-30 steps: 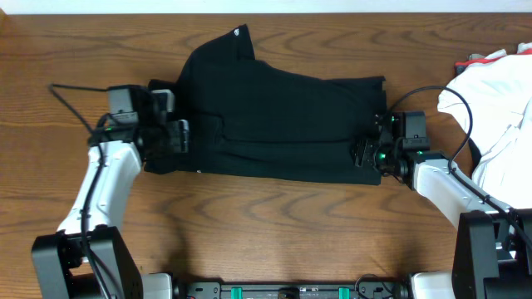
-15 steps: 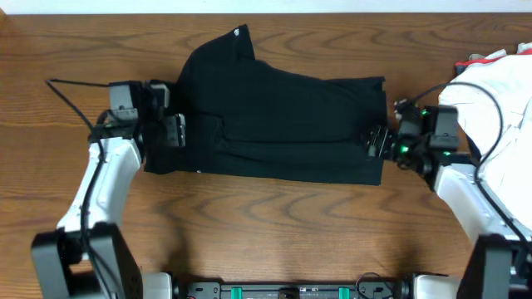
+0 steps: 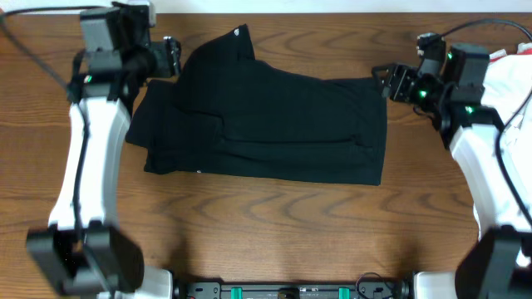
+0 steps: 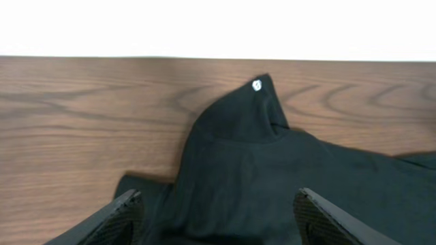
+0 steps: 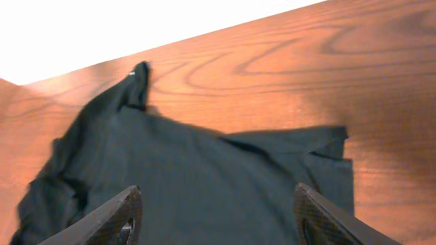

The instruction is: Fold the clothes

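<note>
- Both arms have swung off the black shirt's [image 3: 266, 124] short ends toward the far side of the worktop [image 3: 266, 220]; shirt hasn't shifted.
- left tool [image 3: 169, 56]: fingers spread, empty, by the shirt's far-left corner.
- right tool [image 3: 390, 81]: spread, empty, at the far-right corner.
- Shirt lies flat mid-worktop, long axis left-right, collar peak [image 3: 241, 35] pointing at the far edge.
- White cloth heap [image 3: 511, 91] at the right edge, apart from the shirt.

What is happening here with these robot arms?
Two robot arms are folding a black shirt on a wooden table. The shirt lies flat, partly folded. The left tool and the right tool are open and empty, one near each far corner. A heap of white cloth lies at the right.
</note>
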